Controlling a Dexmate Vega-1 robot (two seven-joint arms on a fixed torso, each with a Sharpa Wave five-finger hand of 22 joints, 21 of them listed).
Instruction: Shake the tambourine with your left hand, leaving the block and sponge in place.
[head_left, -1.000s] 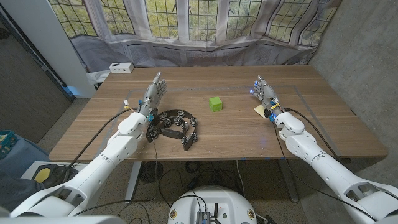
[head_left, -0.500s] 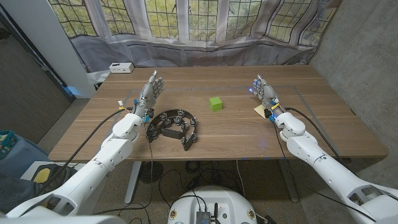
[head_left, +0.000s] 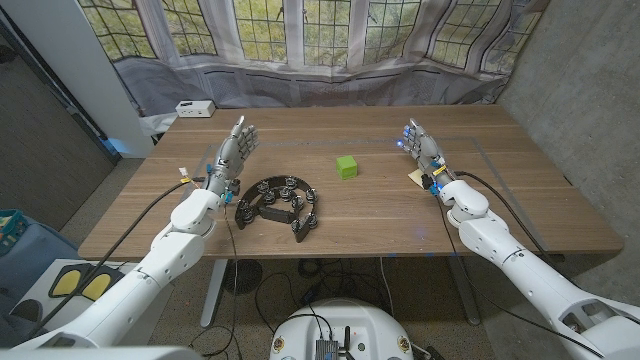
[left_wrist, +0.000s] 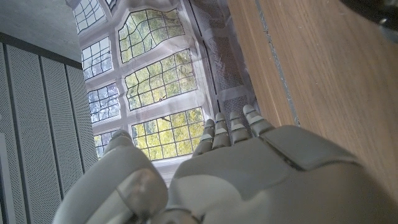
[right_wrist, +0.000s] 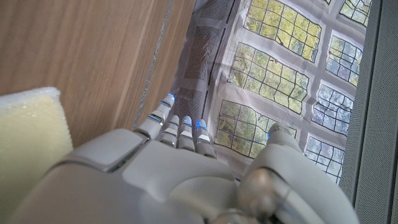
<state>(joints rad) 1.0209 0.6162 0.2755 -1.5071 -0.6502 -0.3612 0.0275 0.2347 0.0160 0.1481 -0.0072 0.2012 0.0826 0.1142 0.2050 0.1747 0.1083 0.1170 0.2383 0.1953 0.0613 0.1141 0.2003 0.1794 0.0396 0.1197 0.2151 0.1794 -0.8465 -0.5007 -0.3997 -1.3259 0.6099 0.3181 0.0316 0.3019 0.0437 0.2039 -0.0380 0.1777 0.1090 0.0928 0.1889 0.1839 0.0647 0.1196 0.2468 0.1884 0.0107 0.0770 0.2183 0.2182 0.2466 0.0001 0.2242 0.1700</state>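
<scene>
Left hand (head_left: 228, 152) released, fingers spread, just left of tambourine (head_left: 279, 204); right hand (head_left: 421, 148) likewise released beside sponge (head_left: 417, 177); block (head_left: 346, 167) between, on tabletop (head_left: 520, 215).

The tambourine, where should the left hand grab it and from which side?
Probably the tambourine's plain dark straight bar, free of jingles, the part inside the curved rim. It lies flat on the table, so come down from above on its left side and wrap the fingers around that bar.

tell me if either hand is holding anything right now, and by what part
Nothing is held. The left hand is open beside the tambourine, apart from it. The right hand is open too, next to the sponge.
</scene>
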